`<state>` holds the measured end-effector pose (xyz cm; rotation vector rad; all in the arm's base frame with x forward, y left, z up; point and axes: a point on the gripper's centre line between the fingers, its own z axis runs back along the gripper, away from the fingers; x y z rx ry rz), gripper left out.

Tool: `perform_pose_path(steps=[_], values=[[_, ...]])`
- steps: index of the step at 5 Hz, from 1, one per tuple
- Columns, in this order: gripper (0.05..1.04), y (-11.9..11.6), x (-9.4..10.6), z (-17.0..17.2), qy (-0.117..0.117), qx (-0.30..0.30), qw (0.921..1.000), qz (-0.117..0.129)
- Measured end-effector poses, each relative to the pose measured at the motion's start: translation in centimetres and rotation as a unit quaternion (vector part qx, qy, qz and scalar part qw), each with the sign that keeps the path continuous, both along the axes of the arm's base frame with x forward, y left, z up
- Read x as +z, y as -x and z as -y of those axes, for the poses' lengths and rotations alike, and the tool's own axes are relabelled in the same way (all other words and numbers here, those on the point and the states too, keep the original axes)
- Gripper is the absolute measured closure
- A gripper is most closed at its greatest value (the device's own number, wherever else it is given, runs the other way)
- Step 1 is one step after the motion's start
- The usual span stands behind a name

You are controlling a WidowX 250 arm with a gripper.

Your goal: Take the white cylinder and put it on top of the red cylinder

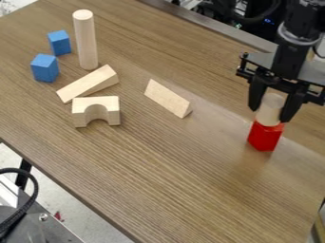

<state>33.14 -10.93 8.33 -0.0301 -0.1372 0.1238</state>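
Ok so the hand point(270, 114) is clamped on the white cylinder point(271, 107), which is sitting right on top of the red block point(264, 136), over on the right of the counter point(184, 175).

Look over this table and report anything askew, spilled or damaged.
Nothing stands out. The pale cylinder, at the tool, looks roughly in line above the red piece. The tall wooden cylinder stands upright, and the loose blocks show no visible damage. I see no spill.
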Motion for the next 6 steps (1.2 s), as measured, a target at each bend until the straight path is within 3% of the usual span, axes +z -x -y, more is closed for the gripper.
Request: perform_pose_path(steps=[5,6], values=[[0.533,-1.1,-0.9,0.1,-0.008,0.003,0.9998,0.018],[0.481,-1.2,-0.9,0.4,-0.008,0.002,0.9997,0.022]])
